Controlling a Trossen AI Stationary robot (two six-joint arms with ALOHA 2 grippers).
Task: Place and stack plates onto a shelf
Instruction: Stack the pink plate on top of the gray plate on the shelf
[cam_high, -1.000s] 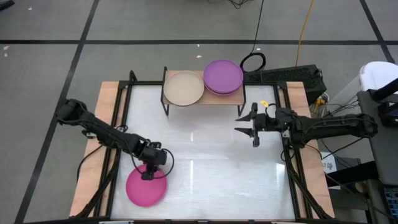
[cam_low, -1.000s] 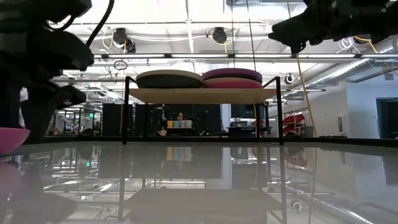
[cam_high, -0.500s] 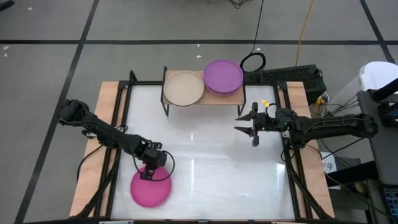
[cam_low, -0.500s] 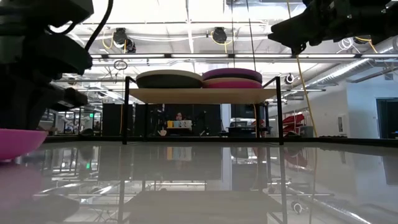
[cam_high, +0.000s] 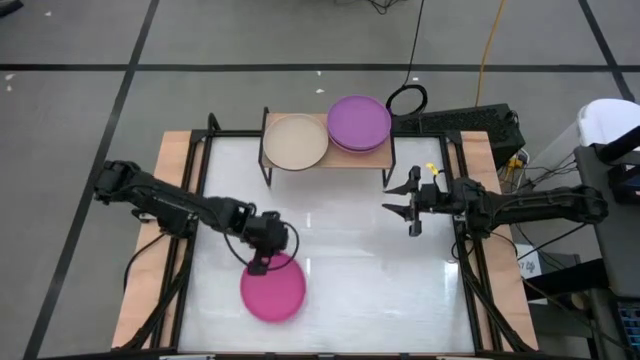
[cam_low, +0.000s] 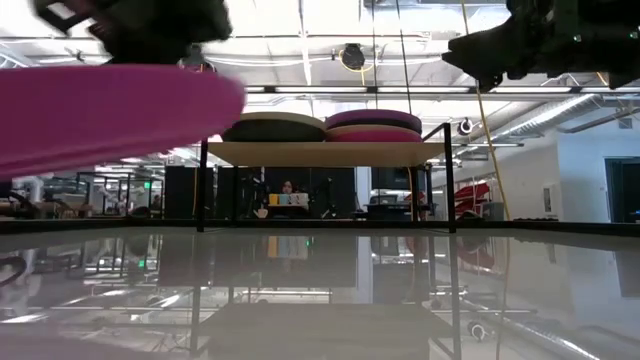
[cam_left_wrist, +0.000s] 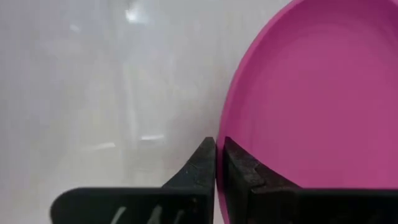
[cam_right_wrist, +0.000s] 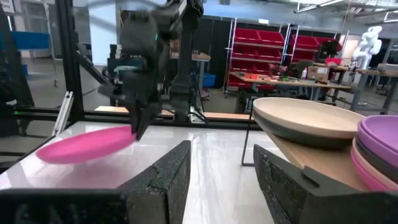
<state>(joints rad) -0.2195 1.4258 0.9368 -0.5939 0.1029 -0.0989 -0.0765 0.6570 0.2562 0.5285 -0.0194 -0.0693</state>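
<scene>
magenta plate (cam_high: 273, 291) hangs clear of the table, pinched at its rim by the left gripper (cam_high: 259, 262) for carrying to the shelf (cam_high: 345, 160), while the right gripper (cam_high: 412, 213) waits beside the shelf, jaws apart and empty.

Table centre (cam_high: 340, 260) open btwn arms; shelf (cam_high: 327, 160) top full: beige plate (cam_high: 294, 141), purple stack (cam_high: 359, 123).

I can't read any text, labels, brands or numbers from here; anything like signage in the room behind is too small to make out.
</scene>
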